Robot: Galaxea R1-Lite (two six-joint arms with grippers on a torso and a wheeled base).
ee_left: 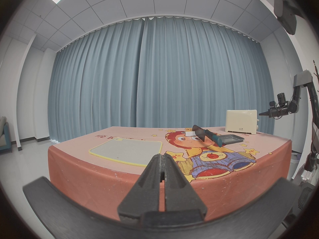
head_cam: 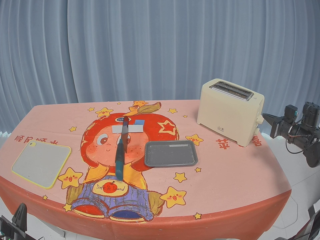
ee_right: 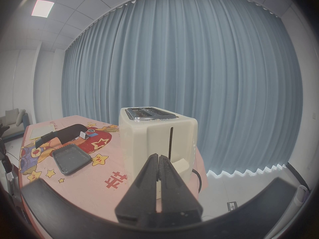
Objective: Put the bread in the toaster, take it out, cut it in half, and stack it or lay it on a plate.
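A cream toaster stands at the table's far right, with two slots on top. Its side lever sits at the low end of its slot. My right gripper hovers just off the table's right edge, shut and level with the lever; its fingertips point at that side of the toaster. A grey plate lies mid-table. Beside it a teal-handled knife rests on a small white stand. My left gripper is shut, low before the table's front left corner.
A grey cutting board with a yellow rim lies at the table's left, also seen past the left gripper. A pink cartoon cloth covers the table. Blue curtains hang close behind. Bare cloth lies in front of the toaster and plate.
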